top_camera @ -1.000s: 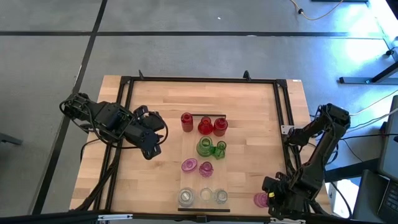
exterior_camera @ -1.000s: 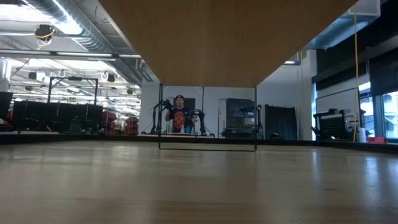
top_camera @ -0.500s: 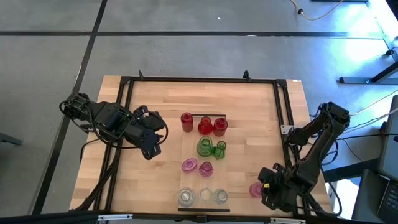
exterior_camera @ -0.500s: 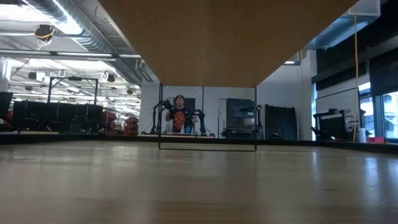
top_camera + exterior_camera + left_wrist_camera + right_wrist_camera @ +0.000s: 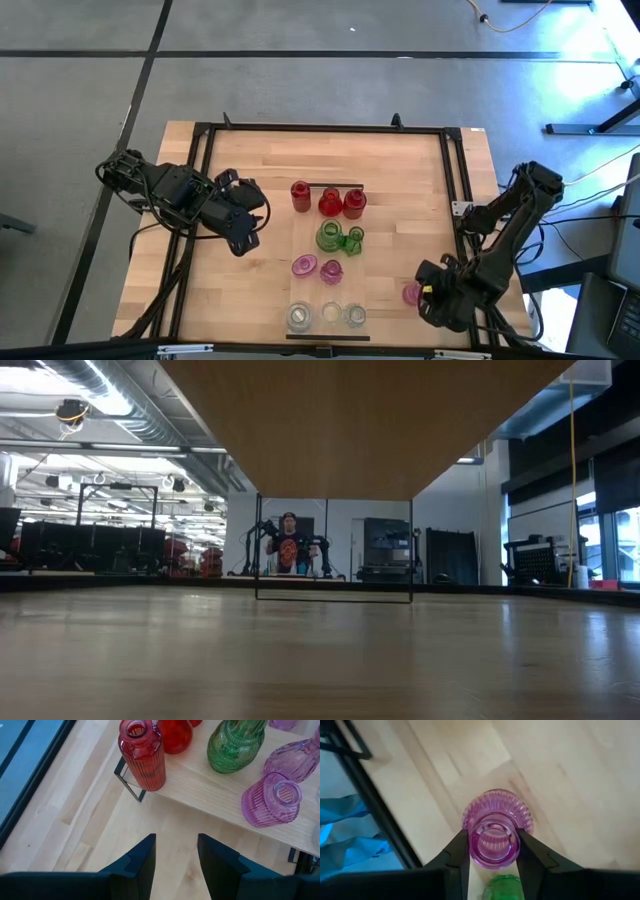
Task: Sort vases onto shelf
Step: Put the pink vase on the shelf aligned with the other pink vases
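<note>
Vases point(image 5: 330, 235) on shelf point(image 5: 305, 285) mid-table; two vases point(image 5: 411, 294) right of shelf.

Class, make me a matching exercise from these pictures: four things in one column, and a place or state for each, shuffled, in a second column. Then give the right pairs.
Column one:
1. right gripper
2. left gripper
3. red vases
4. clear vases

Column two:
A. at the near end of the shelf
B. closed round the neck of a pink vase
C. empty, over bare table beside the shelf
D. at the far end of the shelf

Pairs: 1-B, 2-C, 3-D, 4-A
</note>
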